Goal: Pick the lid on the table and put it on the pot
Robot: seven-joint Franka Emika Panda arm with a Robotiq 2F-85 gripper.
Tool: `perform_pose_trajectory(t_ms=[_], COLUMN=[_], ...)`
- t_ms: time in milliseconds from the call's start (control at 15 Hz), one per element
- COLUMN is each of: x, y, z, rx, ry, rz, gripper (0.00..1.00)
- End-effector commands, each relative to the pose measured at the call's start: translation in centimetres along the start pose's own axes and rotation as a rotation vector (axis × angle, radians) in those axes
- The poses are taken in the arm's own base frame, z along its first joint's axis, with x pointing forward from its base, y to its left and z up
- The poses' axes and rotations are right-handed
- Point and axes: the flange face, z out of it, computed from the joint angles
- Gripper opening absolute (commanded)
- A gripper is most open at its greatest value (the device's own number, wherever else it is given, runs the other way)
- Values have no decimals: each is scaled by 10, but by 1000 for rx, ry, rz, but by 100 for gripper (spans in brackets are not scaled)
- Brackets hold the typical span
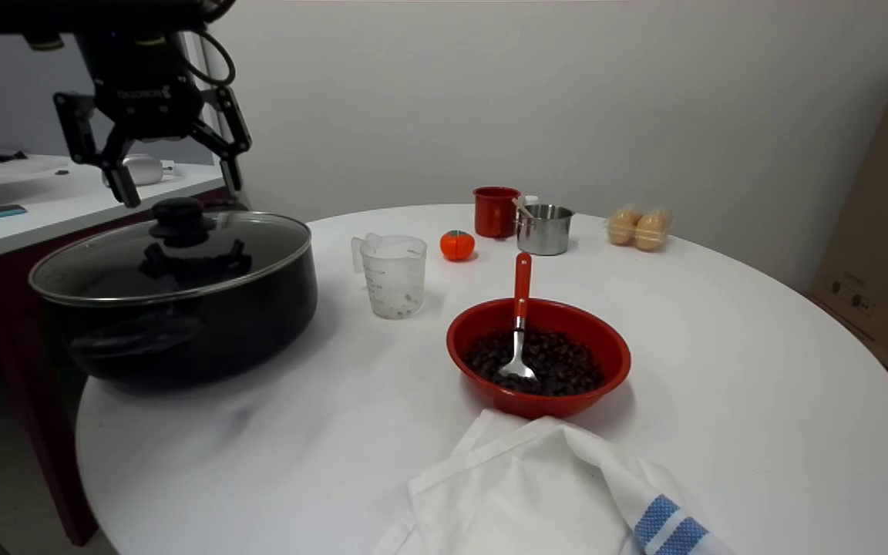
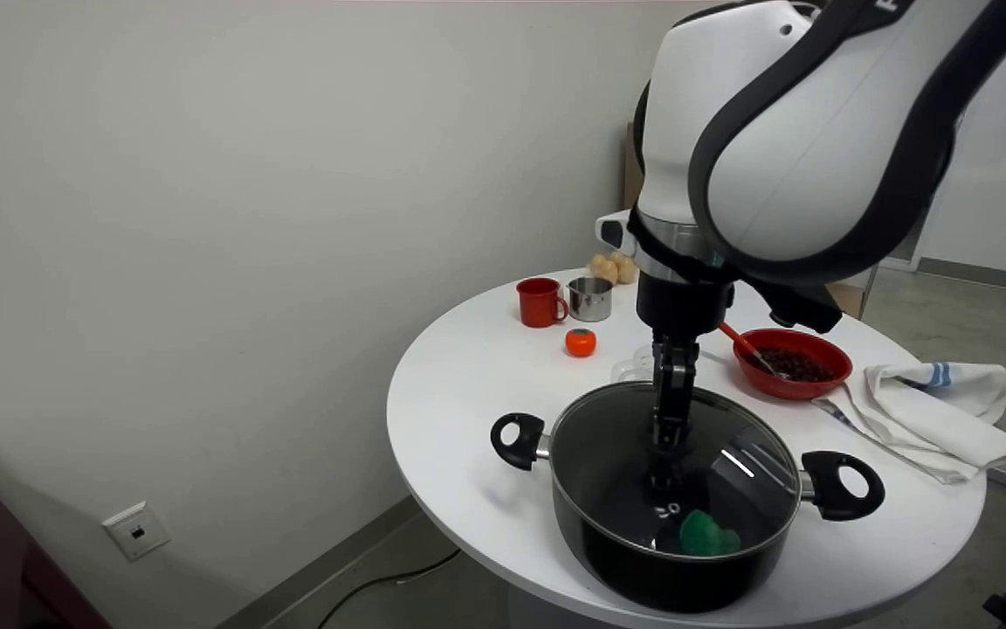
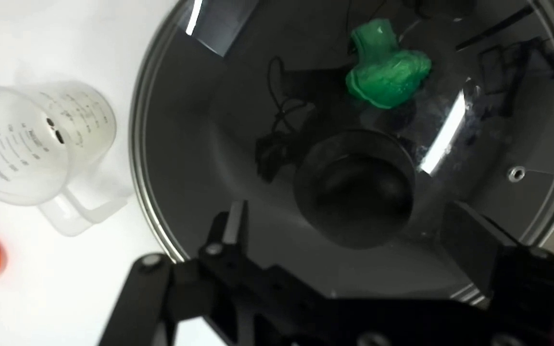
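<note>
Two fingers of the gripper stand wide apart, to the left and right of the black knob; whether the tips reach below its top, I cannot tell. The knob tops the glass lid, which lies on the pot, its metal rim following the pot's edge. A green object shows through the glass. The pot stands close to the edge of the table, the near edge in an exterior view, where its handles jut out left and right. In an exterior view the measuring cup is just right of the pot, a strip of white top between them; farther right come the red bowl and, nearer, the white cloth. From the bowl the table stretches on to its right edge. In an exterior view the arm reaches in from the right, then bends, the gripper pointing straight down.
</note>
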Motion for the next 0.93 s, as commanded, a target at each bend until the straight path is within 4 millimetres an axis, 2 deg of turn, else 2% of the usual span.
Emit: perform_pose_trajectory(t_ms=[0,200,533,667,800,867], x=[-10,-20,-44,-55,-64,-65], y=[23,61,148,177,197,181], z=[-28,-52,-89,-101,-109,-106], rx=[-20,-55,-97,-128,-142,-144], ry=[-28,-21,35,68,73,79], rz=[61,204,496,604,714,624], gripper=[100,100,100,100,100,100])
